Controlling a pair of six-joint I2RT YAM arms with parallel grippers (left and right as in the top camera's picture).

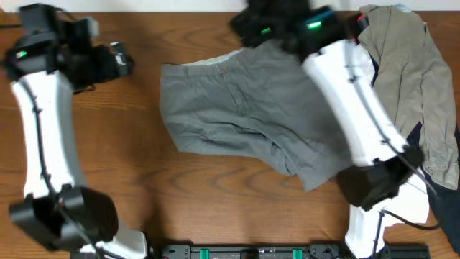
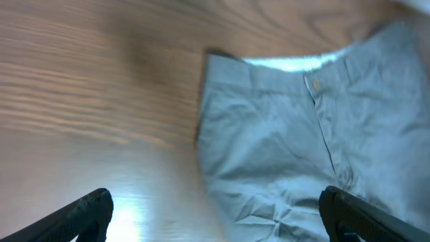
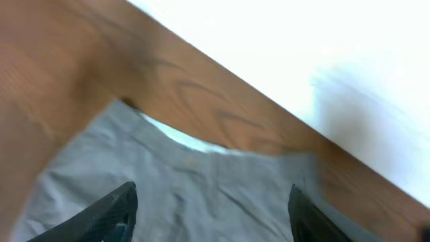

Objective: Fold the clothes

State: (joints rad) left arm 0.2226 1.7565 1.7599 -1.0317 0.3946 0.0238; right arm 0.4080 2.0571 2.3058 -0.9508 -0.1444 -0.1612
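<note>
On the overhead camera I see the grey shorts (image 1: 244,119) lying spread at the middle of the wooden worktop (image 1: 108,158). The pale waistband (image 1: 208,65) is toward the far edge and the two legs run toward the near right. My left hand (image 1: 118,59) sits over bare wood at the far left, well apart from the shorts, and from up here I cannot tell how its fingers stand. My right arm crosses over the right side of the shorts, and the right hand (image 1: 253,29) is a dark blur at the far edge just beyond the waistband. A khaki garment (image 1: 406,65) is heaped at the far right corner, with a navy garment (image 1: 440,162) showing beneath it along the right edge. On the left wrist camera the fingers (image 2: 87,214) are spread wide with nothing between them. The shorts fill the right half of the picture, with the waistband at the top and a button (image 2: 314,83) on the front; bare wood is to the left. On the right wrist camera the fingers (image 3: 113,210) are also spread wide and pinch nothing. They hang over the waistband end of the shorts (image 3: 195,195), though I cannot tell whether they touch the cloth. The worktop's edge runs diagonally beyond.
</note>
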